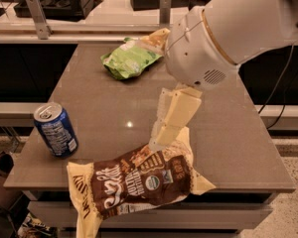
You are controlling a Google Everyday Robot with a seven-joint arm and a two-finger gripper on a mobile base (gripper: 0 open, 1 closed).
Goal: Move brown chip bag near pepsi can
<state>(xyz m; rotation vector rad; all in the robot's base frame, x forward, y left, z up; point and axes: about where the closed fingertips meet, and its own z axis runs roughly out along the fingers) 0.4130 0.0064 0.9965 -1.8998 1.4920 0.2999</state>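
The brown chip bag (139,182) has a dark brown centre with white lettering and pale yellow ends. It hangs tilted at the table's front edge, its left end low and just right of the pepsi can. The pepsi can (56,130) is blue with a silver top and stands upright near the front left corner. My gripper (159,142) reaches down from the large white arm (223,33). Its cream fingers (176,114) are open above the bag's upper edge.
A light green chip bag (130,58) lies at the back of the brown table (238,133), partly behind the arm. A counter with dark equipment runs behind the table. The floor drops away past the table's front and right edges.
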